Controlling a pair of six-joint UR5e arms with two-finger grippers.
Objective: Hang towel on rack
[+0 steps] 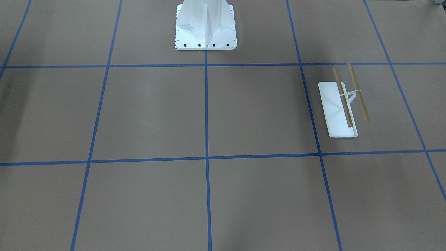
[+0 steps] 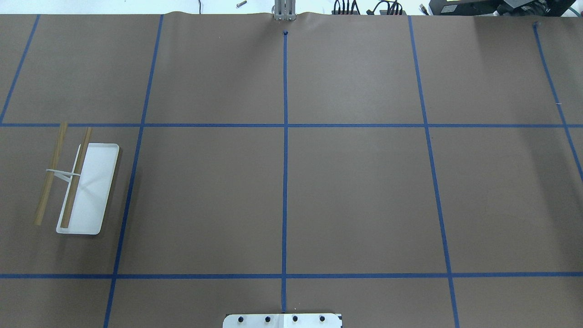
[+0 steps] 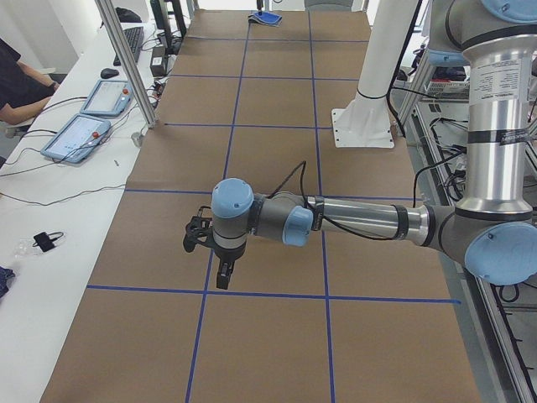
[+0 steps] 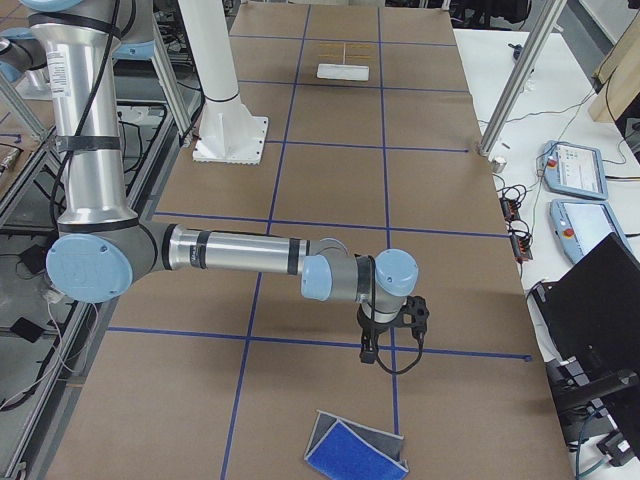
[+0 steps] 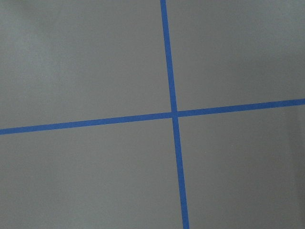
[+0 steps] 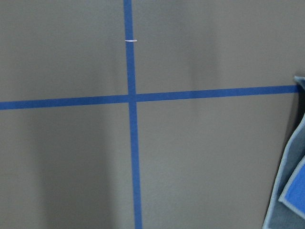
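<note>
At left end of table [image 2: 355,200], rack [image 2: 98,182] standing upright. Left gripper [image 3: 223,273] above table, opening not possible to tell. Right gripper [image 4: 370,345] likewise, near towel [image 4: 355,447] lying at right end.

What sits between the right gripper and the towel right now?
Nothing. In the exterior right view only bare brown table paper separates the right gripper from the towel.

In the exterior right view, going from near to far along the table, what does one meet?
towel → right gripper → white pedestal → rack
</note>
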